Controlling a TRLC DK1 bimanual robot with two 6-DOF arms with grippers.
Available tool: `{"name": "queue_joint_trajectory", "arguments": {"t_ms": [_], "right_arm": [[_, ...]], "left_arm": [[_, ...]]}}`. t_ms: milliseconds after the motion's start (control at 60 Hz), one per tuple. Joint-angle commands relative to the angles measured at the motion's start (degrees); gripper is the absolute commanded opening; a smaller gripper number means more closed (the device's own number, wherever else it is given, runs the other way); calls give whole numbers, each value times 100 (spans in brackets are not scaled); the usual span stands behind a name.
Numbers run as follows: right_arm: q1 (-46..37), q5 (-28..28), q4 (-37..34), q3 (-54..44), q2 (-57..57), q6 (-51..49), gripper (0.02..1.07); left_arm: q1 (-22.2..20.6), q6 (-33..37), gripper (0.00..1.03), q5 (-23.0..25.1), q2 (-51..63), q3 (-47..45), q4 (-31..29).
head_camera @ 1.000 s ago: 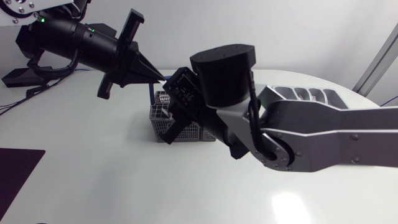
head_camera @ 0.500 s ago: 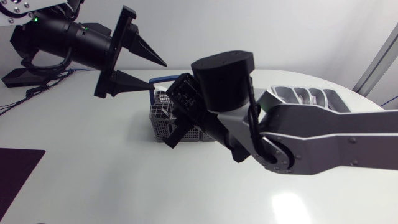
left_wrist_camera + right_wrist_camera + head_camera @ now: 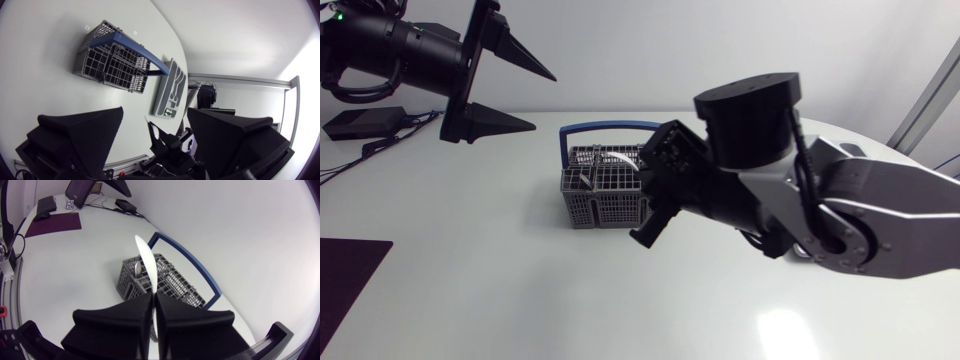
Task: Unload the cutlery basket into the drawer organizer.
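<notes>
A: How should this step go, starting from the big things?

B: The table (image 3: 470, 280) offers open room, so the right arm (image 3: 860, 210) should swing in a wide, level arc away from the cutlery basket (image 3: 605, 190), which stands mid-table with its blue handle up. The drawer organizer (image 3: 170, 95) lies just past the basket, seen from the left wrist. I judge the carry is short, but it should rise over that handle.

A: And the grip?

B: The right gripper (image 3: 152, 297) is clamped narrow on a white knife-like utensil (image 3: 147, 262), whose blade points out over the basket. Keep the squeeze firm. I'd turn the blade along a long slot before lowering, since a thin flat piece may pivot between the pads.

A: The other arm?

B: The left arm (image 3: 390, 50) hangs high by the table's far left corner. The left gripper (image 3: 542, 102) is spread wide and empty, well apart from everything. A spoon (image 3: 137, 269) waits in the basket.

A: What differs from a second ago?

B: Then the left gripper was pinched near the handle; it has since opened and drawn back. The right arm has shifted rightward, uncovering the basket.
</notes>
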Motion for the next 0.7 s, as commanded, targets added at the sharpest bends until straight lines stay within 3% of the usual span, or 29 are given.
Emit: {"name": "queue_joint_trajectory", "arguments": {"t_ms": [0,367,483,683], "right_arm": [[-298,-250,-243,-228,-357,47,8],[-1994,-1709,-1553,-641,-1420,-498,7],[-2715,-2236,-2028,-641,-1605,-1043,8],[-3673,-2649,-2625,-694,-1710,-2291,8]], "left_arm": [[24,285,90,-93,110,47,-167],[-178,1059,90,-611,602,-322,-527],[-275,1164,90,-831,707,-410,-527],[-354,1226,87,-1042,857,-515,-527]]}}
